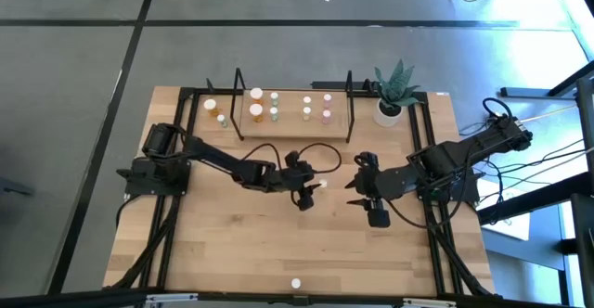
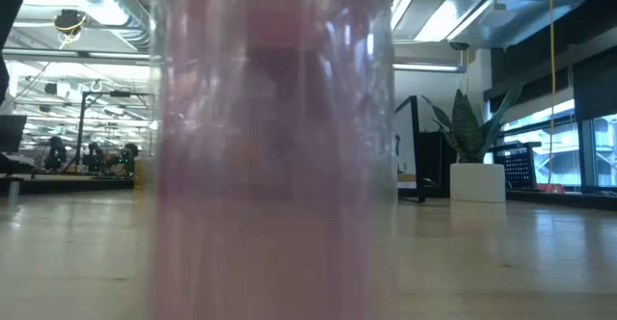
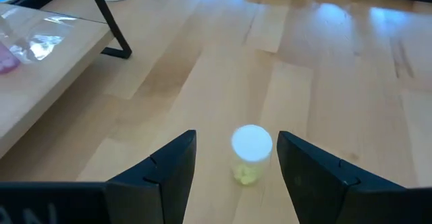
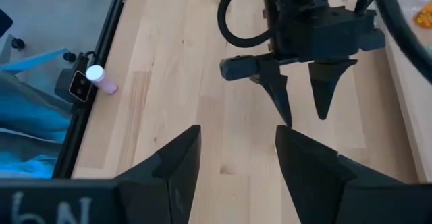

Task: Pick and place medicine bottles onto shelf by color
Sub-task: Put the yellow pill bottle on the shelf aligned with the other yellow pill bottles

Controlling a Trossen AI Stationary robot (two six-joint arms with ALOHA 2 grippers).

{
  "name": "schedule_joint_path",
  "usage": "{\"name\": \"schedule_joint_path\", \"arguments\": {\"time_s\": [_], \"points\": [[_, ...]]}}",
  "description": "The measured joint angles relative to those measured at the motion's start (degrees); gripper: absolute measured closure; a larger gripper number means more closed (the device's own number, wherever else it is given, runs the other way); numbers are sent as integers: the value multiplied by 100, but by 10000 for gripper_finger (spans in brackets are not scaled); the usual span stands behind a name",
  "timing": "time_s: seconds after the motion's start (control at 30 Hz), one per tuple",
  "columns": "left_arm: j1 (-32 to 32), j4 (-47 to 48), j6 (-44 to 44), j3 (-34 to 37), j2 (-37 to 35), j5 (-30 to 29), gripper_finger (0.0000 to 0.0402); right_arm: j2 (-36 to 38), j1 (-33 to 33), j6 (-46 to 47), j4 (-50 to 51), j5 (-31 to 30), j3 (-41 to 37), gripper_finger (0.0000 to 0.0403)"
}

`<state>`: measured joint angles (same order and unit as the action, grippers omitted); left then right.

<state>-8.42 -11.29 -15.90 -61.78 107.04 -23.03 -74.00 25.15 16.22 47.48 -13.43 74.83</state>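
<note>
- Left gripper [image 3: 236, 166] sits mid-table, just in front of the shelf [image 1: 290, 127]. Fingers partly open, holding nothing.
- Green medicine bottle [image 3: 251, 154] stands upright on the table ahead of and below the left fingertips, white cap up, long axis vertical. Clear gap on both sides, slightly nearer one finger.
- Key relation: bottle is not yet inside the jaw line, so my read is reach down, then close and lift.
- Right gripper [image 1: 364, 197] hangs near, mid-table right, fingers partly open, empty. The left gripper is plainly nearer to this bottle.
- Pink bottle [image 4: 101, 79] stands upright at the table's front edge, well apart from both.
- Shelf already carries orange, green and pink bottles in groups.
</note>
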Motion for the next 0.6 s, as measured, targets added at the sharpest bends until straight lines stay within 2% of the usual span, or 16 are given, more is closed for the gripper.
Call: {"name": "schedule_joint_path", "arguments": {"time_s": [0.6], "points": [[-23,-58,-15,0,0,49,201,-2,0,2,4,3,0,209]]}}
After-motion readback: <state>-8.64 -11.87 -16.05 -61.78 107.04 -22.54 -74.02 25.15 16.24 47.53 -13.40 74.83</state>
